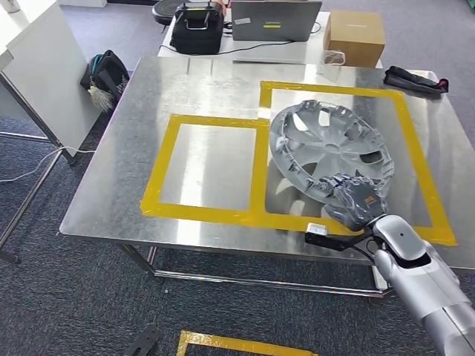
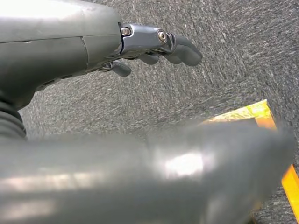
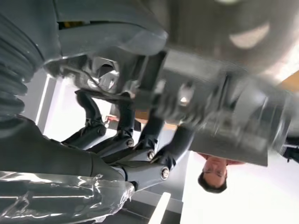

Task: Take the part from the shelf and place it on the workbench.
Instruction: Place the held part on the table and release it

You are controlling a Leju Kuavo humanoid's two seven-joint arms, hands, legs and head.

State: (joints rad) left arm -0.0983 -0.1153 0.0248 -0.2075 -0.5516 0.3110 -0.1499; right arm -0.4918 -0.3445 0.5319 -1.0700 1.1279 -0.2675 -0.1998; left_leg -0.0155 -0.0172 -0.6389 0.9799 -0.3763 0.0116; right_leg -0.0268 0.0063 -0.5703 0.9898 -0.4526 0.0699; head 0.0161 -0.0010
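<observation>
Silver wheel cover point(image 1: 330, 148) on the steel bench point(image 1: 112, 193), inside the right-hand yellow tape rectangle point(image 1: 417, 170), tilted: near rim raised, far rim down on the metal, ribbed inner side facing up. Round, so no long axis to tell. Right hand point(image 1: 354, 197) at the near rim, fingers point(image 3: 123, 119) curled and clamped on the rim. Left hand point(image 2: 105, 46) hanging over grey carpet point(image 2: 229, 46), fingers point(image 2: 183, 51) straight, apart, holding nothing.

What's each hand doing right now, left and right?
Left hand: holding nothing, fingers loosely extended over the carpet.
Right hand: gripping the rim of the hubcap over the table.
</observation>
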